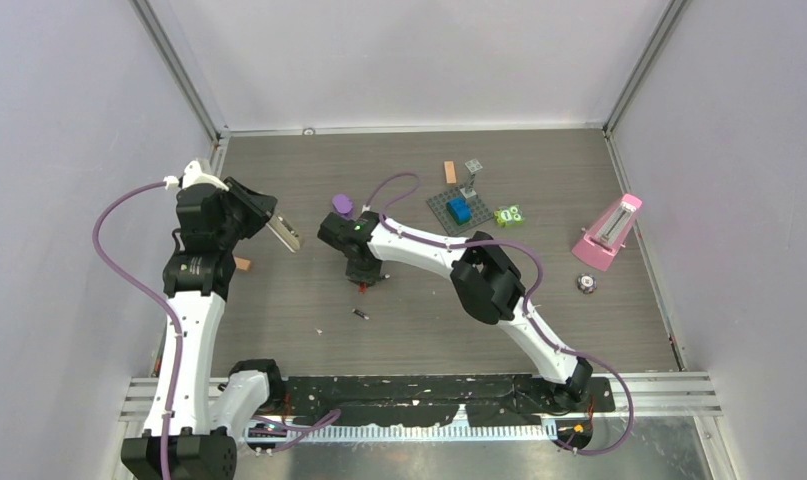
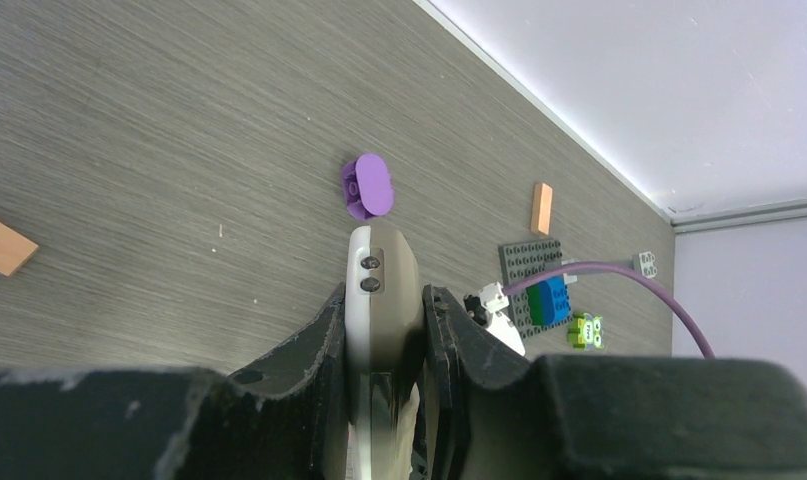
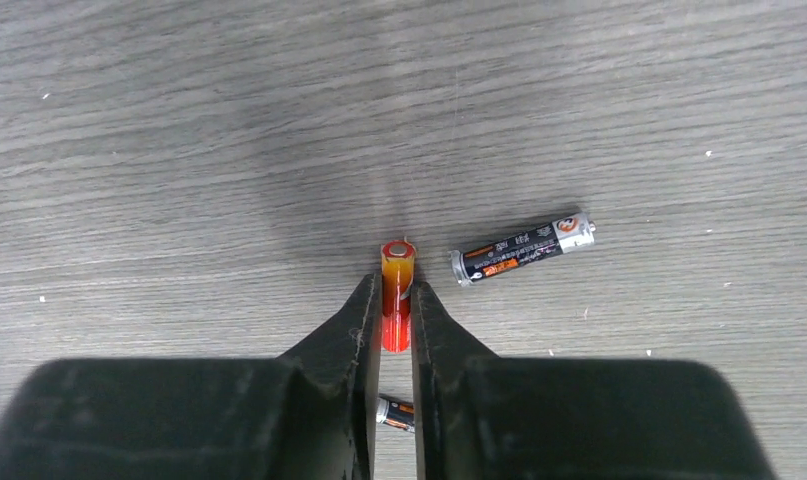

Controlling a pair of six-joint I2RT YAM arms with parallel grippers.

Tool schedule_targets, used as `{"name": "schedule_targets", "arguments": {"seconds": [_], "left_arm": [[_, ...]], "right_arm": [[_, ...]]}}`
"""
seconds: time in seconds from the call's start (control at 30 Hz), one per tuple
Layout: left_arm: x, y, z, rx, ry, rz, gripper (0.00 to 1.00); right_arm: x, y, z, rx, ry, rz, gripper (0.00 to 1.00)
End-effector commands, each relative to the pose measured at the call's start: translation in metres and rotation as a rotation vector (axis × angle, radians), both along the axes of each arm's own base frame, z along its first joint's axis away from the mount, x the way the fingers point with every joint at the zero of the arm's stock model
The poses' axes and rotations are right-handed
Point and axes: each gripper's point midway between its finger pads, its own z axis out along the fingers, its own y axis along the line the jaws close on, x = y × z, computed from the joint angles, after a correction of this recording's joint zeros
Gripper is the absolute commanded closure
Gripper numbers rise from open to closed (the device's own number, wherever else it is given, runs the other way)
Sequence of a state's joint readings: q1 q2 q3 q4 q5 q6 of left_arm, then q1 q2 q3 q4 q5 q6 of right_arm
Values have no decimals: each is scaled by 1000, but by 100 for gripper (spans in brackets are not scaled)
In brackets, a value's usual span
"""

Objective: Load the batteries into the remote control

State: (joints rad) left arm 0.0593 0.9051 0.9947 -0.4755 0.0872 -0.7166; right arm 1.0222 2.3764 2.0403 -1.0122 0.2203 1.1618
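Note:
My left gripper (image 2: 384, 300) is shut on the grey-white remote control (image 2: 380, 262), held above the table at the left (image 1: 284, 233). Its rounded end sticks out past the fingers. My right gripper (image 3: 396, 287) is down at the table near the middle (image 1: 364, 278). Its jaws press both sides of the orange-red battery (image 3: 397, 256), which points away from the wrist. A dark battery with silvery ends (image 3: 522, 248) lies just right of it. Another dark battery (image 3: 394, 412) shows below, between the fingers. One dark battery (image 1: 360, 314) lies nearer the arm bases.
A purple piece (image 1: 342, 205) lies behind the right gripper. A grey brick plate (image 1: 451, 203) with a blue brick, a green figure (image 1: 509, 215) and a wood block (image 1: 449, 172) are further right. A pink metronome (image 1: 609, 232) stands by the right wall. Another wood block (image 1: 242, 264) sits beside the left arm.

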Motion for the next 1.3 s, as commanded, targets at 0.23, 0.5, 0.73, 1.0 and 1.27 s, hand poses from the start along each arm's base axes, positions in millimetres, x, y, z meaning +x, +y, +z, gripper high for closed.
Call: {"name": "schedule_targets", "arguments": {"seconds": [0.23, 0.5, 0.73, 1.0, 1.27], "left_arm": [[5, -9, 20, 1, -94, -66, 100], [6, -40, 42, -38, -223, -250, 100], [-7, -87, 89, -58, -462, -565, 100], [-28, -136, 123, -196, -620, -913, 100], [-32, -185, 128, -374, -608, -1048, 100]], "right_arm": [[23, 27, 61, 136, -190, 170, 94], [42, 7, 165, 227, -461, 234, 95], [77, -76, 248, 218, -698, 214, 95], [44, -100, 325, 378, -952, 603, 92], [-14, -101, 359, 472, -952, 921, 89]]}}
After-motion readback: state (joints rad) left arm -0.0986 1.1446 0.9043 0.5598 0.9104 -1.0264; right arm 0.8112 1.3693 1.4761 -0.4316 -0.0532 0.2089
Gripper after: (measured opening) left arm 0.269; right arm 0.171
